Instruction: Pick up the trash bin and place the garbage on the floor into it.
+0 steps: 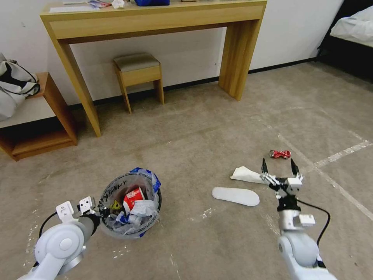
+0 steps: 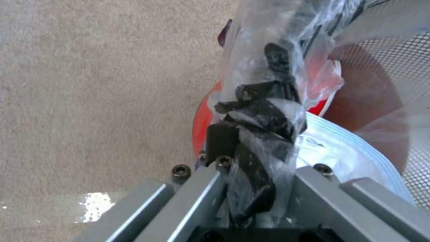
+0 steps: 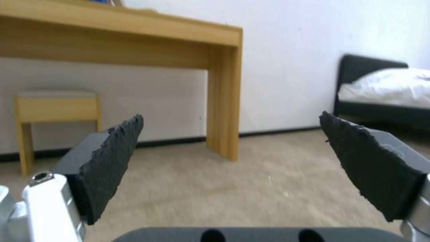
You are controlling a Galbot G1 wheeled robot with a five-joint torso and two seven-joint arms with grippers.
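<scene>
The trash bin [image 1: 130, 229], lined with a printed clear bag, hangs just above the beige floor [image 1: 217, 128] at lower left. It holds a red-and-white carton [image 1: 133, 198] and pale wrappers. My left gripper [image 1: 100, 211] is shut on the bin's near rim; the left wrist view has the left gripper [image 2: 251, 134] clamping bag plastic and the rim [image 2: 201, 117]. Garbage lies on the carpet: a red can [image 1: 280, 154], a white tissue [image 1: 246, 174] and a flat white slipper [image 1: 236, 195]. My right gripper [image 1: 279, 168] hovers open between the can and the tissue, its fingers [image 3: 112, 158] wide apart.
A wooden desk [image 1: 155, 19] stands against the far wall with a stool [image 1: 138, 72] under it. A low shelf [image 1: 39, 116] with a bag is at left, a bed [image 1: 355, 27] at far right. Pale tape lines [image 1: 342, 155] cross the carpet on the right.
</scene>
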